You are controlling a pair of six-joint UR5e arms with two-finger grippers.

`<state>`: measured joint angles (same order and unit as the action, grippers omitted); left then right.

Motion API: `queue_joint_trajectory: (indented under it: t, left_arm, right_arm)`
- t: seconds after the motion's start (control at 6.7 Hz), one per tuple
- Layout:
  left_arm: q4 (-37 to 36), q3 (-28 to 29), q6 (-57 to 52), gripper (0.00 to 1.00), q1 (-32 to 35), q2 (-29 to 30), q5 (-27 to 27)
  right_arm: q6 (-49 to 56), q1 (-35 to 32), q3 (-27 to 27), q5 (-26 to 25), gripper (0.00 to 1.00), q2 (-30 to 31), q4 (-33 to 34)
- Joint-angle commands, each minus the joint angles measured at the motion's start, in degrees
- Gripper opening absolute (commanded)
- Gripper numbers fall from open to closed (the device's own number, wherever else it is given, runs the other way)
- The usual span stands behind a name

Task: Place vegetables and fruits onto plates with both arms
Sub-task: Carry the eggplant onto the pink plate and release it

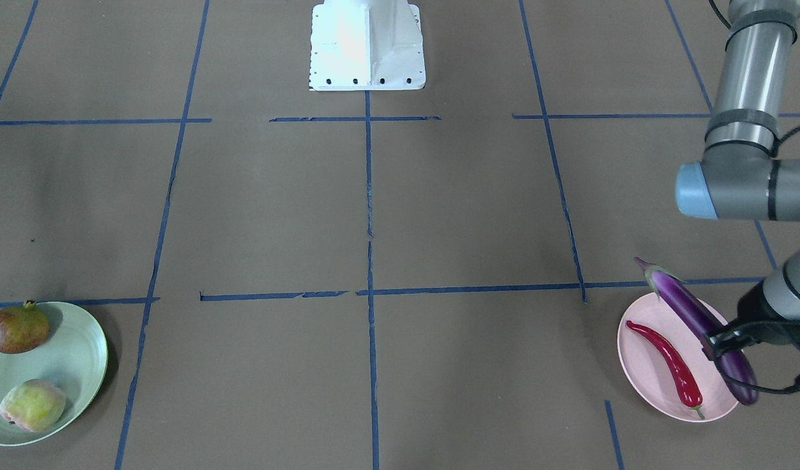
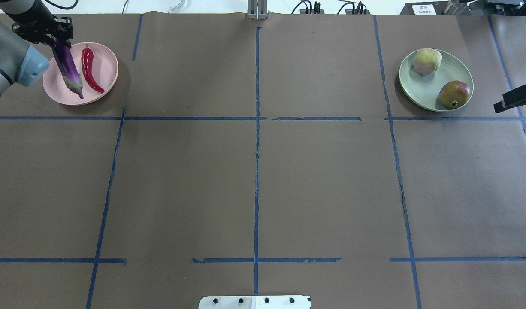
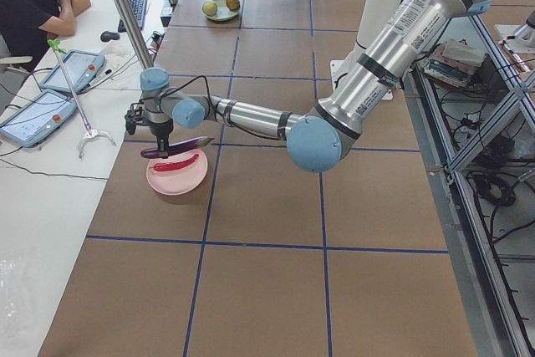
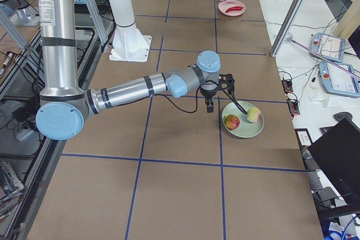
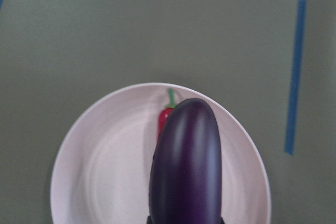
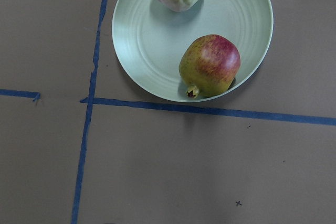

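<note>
Probably stiff, light and slick-skinned, the eggplant [image 2: 68, 66], clamped by the left tool [image 2: 58, 36] near its 12 o'clock blunt end, would balance better held mid-length.

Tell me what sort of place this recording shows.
Most likely a robotics lab: a brown table gridded with blue tape, teach pendants on a white side desk, and a person seated there.

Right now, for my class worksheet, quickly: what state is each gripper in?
Left gripper: closed, holding the eggplant.
Right gripper: open, holding nothing.
</note>
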<state>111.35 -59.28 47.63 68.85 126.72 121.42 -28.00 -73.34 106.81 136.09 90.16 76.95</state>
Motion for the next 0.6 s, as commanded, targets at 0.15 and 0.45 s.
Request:
queue_joint_trajectory:
  t: [0.15, 0.45]
  left_arm:
    - [6.95, 9.36, 0.09, 0.18, 0.5, 2.22, 0.58]
    - [7.99, 9.44, 0.09, 0.33, -2.48, 1.69, 0.66]
  right_arm:
    - [0.14, 0.04, 0.24, -0.29, 1.0, 0.19, 0.04]
    - [0.05, 0.04, 0.24, -0.3, 1.0, 0.19, 0.04]
